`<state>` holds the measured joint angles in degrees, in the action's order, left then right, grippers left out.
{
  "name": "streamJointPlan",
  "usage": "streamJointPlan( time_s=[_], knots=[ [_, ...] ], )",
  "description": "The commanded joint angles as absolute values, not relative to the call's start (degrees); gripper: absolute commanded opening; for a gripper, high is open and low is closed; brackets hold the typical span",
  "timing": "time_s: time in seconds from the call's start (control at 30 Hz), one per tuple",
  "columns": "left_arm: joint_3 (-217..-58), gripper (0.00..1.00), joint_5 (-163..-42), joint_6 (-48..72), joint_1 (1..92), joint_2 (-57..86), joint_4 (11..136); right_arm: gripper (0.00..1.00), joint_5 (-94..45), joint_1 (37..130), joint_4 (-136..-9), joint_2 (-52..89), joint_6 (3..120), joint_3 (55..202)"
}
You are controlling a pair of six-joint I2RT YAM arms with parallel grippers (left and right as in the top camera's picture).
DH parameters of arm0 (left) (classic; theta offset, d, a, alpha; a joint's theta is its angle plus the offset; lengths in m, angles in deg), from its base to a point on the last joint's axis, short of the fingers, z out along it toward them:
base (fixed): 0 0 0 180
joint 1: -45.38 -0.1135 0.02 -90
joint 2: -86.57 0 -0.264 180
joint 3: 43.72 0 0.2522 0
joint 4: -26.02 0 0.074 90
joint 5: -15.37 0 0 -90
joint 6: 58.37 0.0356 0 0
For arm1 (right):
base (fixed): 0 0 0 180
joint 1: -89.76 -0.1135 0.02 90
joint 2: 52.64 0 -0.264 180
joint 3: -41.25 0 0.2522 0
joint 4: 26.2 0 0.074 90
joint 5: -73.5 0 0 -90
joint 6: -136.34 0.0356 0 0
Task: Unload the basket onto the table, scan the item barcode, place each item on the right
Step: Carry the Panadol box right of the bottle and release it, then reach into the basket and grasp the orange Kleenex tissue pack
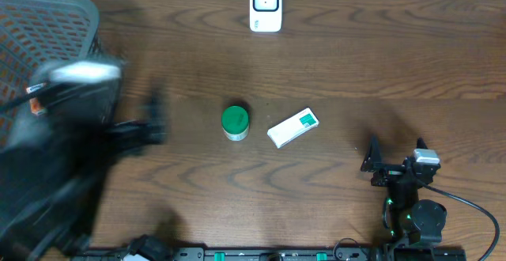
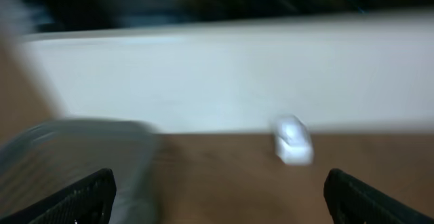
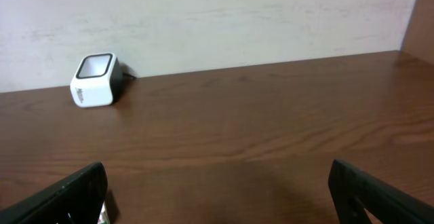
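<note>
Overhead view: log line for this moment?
left gripper open; right gripper open; green-lidded round jar, white-green carton untouched; white barcode scanner far edge

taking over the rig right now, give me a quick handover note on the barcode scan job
left gripper: jaws wide, nothing between them; its arm shows blurred beside the basket.
right gripper: jaws wide, empty, facing the scanner from the near right.
things: scanner at the far edge, centre; green-lidded jar and white-and-green box side by side, not touching, in the middle of the table.
done: nothing that shows; neither item is held or at the scanner.
left: pick up an item and show its barcode to the scanner.
</note>
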<state>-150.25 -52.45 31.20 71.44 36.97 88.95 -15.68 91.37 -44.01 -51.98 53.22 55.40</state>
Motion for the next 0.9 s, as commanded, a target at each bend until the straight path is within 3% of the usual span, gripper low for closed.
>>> streamJointPlan(
  time_s=[0.0,0.23,0.5,0.73,0.87],
  knots=[
    [-149.77,0.98,-42.05,23.12,61.52,41.27,88.99,0.99,-15.94,90.84,-44.25,-52.35,52.47,55.31],
    [-149.77,0.98,-40.5,22.09,48.36,40.05,86.37,0.99,-15.94,90.84,-44.25,-52.35,52.47,55.31],
    [-149.77,0.98,-41.29,24.03,38.2,26.37,85.25,0.99,-15.94,90.84,-44.25,-52.35,52.47,55.31],
    [-149.77,0.99,-53.13,24.06,22.72,13.05,87.35,0.99,-15.94,90.84,-44.25,-52.35,52.47,55.31],
    [-149.75,0.99,-68.02,24.12,13.04,6.76,86.83,0.99,-15.94,90.84,-44.25,-52.35,52.47,55.31]
  ],
)
